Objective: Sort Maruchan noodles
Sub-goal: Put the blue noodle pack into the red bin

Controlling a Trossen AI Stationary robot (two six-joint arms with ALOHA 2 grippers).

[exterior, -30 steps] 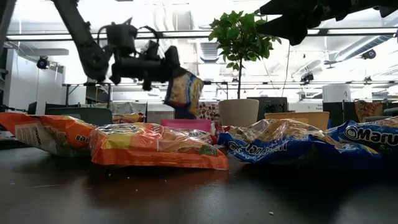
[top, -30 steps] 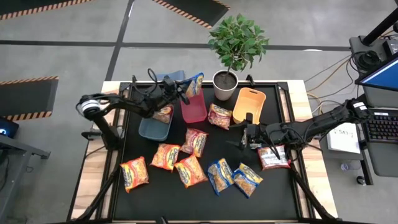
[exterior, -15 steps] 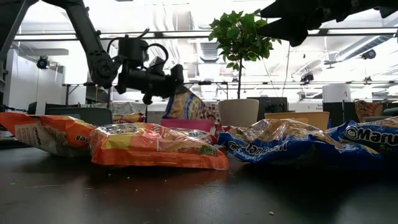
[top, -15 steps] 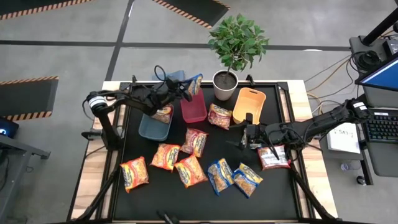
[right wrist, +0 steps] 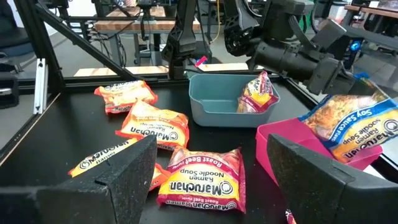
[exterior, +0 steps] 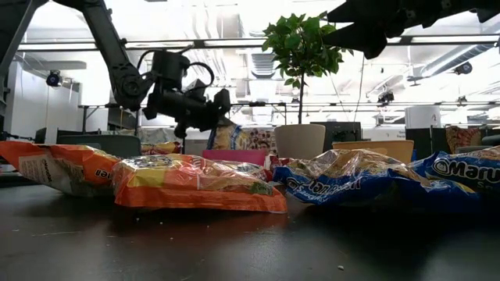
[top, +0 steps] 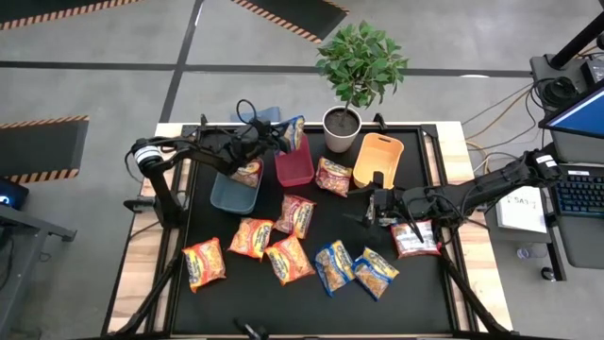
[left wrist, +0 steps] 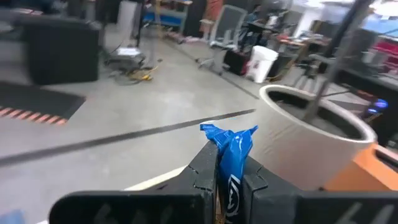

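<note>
Table (top: 160, 283): black mat on a wood frame, bearing three bins, a potted plant and loose ramen packets.
Potted plant (top: 354, 80): at the far edge of the table, between the red bin and the orange bin, set back from both.
Teal bin (top: 236, 194): left of the red bin; one red-maroon packet (right wrist: 257, 93) leaning inside against the wall.
Red bin (top: 294, 168): just left of the potted plant, touching the teal bin's side.
Orange bin (top: 377, 161): right of the potted plant.
Left gripper (top: 279, 137): raised over the red bin's far left corner; fingers (left wrist: 202, 177) pinched tight on the top seam of the blue-yellow packet.
Blue-yellow packet (top: 294, 128): hanging from the left gripper above the red bin, crimped blue end poking up between the fingers, lower end dipping toward the bin's opening.
Right gripper (top: 370, 206): held above the table just below the orange bin; fingers (right wrist: 118, 180) spread wide, nothing between them.
Loose packets: one red-maroon (top: 333, 176) between the red bin and the orange bin; another (top: 295, 215) below the red bin; three orange ones (top: 251, 238) below the teal bin, further from the plant; two blue ones (top: 334, 267) in the nearest row; one red-and-white (top: 415, 239) just beside the right gripper, on the side away from the plant.
</note>
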